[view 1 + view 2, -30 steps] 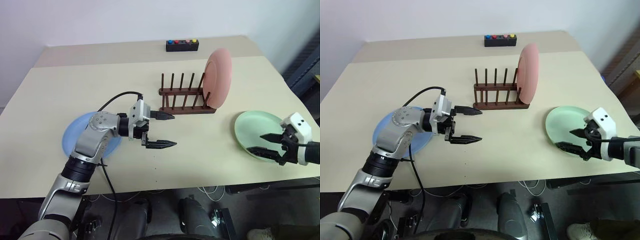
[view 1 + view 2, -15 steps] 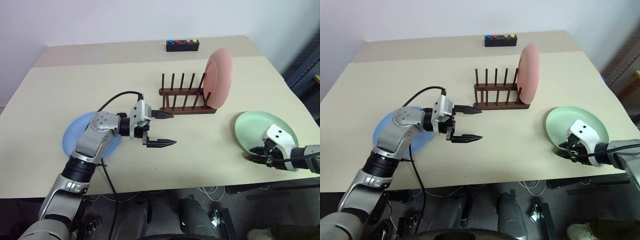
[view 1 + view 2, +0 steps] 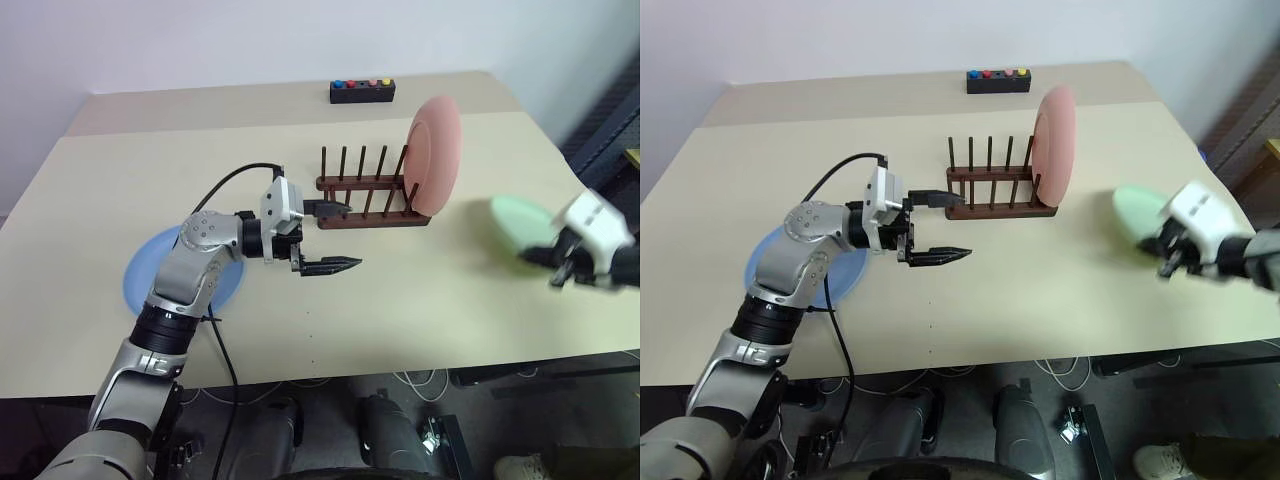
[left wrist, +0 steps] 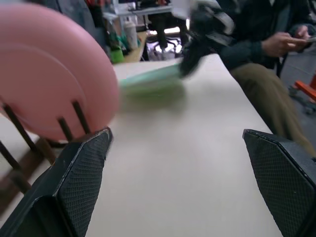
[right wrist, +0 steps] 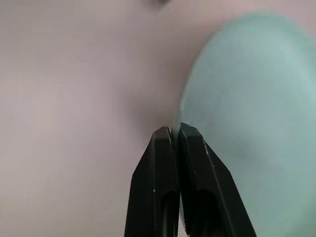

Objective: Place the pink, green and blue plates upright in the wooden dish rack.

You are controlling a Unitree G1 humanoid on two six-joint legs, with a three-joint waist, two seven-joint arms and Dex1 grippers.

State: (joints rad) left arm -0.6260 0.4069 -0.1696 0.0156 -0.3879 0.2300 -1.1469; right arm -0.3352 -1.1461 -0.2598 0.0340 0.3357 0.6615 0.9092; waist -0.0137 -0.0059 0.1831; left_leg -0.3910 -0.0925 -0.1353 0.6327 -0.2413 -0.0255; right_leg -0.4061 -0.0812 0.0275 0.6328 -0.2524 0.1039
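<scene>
Pinching green plate [image 5: 247, 89] rim, right hand [image 5: 175, 136] clamped; left hand [image 3: 325, 237] (empty) gaping wide.

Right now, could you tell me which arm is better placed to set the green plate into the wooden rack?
Right. The right gripper is shut on the green plate's rim and holds it off the table, beside the wooden rack. The left gripper hangs open and empty.

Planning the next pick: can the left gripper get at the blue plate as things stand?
Probably yes. The left gripper is open and empty, and the blue plate lies flat beside that arm with nothing on it, though the arm's own elbow overhangs it.
</scene>
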